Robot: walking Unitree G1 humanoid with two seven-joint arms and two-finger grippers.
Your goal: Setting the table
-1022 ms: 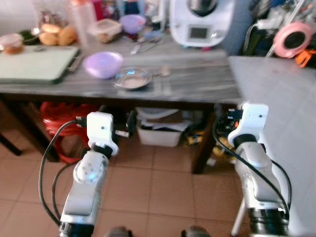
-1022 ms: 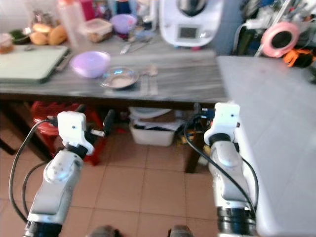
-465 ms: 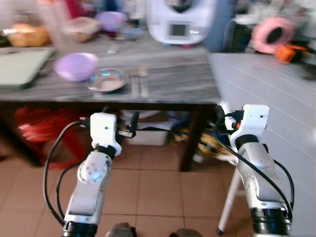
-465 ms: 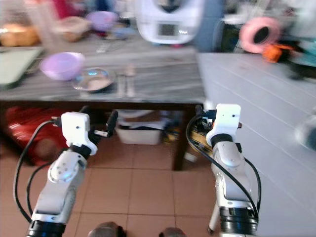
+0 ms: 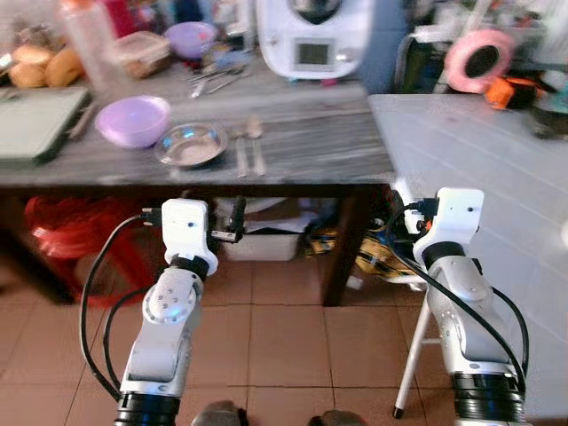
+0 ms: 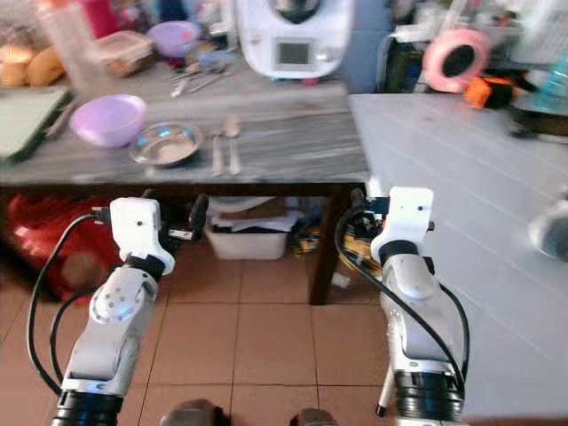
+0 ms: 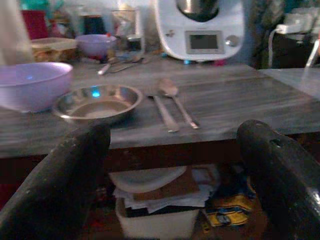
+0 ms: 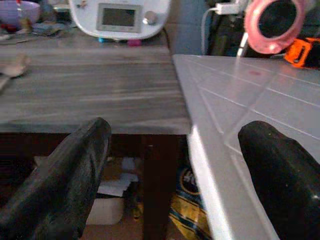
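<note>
The left gripper (image 7: 170, 165) and right gripper (image 8: 175, 165) hang wide open and empty in front of the table (image 5: 311, 151), probably readied for the metal bowl (image 5: 190, 145) and spoons (image 5: 248, 146)

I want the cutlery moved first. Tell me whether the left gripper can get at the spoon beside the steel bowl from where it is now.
Probably yes. The left gripper is open, in front of the table edge, facing the spoon beside the steel bowl. Nothing blocks it, but the arm must move forward first.
</note>
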